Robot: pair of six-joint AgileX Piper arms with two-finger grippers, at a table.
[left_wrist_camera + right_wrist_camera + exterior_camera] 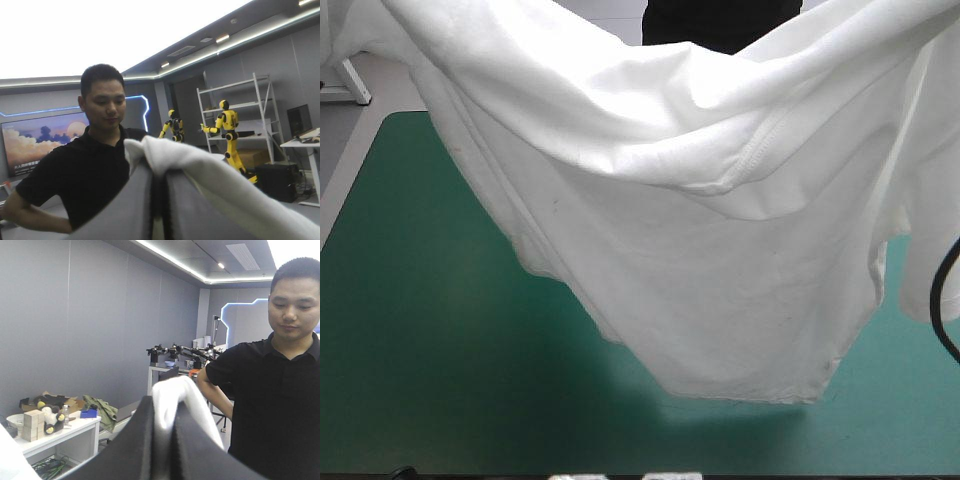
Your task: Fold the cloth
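T-shirt (720, 280): white, lifted off the worktop (440, 380) and strung between the two raised hands. It sags in one wide swag, and its upper edge runs out of the high view at the far left and far right.
Lowest part: a hem corner hangs over the near right of the worktop, with a shadow under it (I cannot tell whether it touches).
Neckline: the stitched collar seam shows right of middle, folded over.
Left hand (159, 175): black fingers (130, 210) all but closed in a pointed arch, clenched on a fold of the T-shirt that bulges over the tips.
Right hand (172, 410): the same, fingers (135, 450) pinched on a white fold rising between them.
Worktop: the teal-green cover shows at the left and along the near edge.
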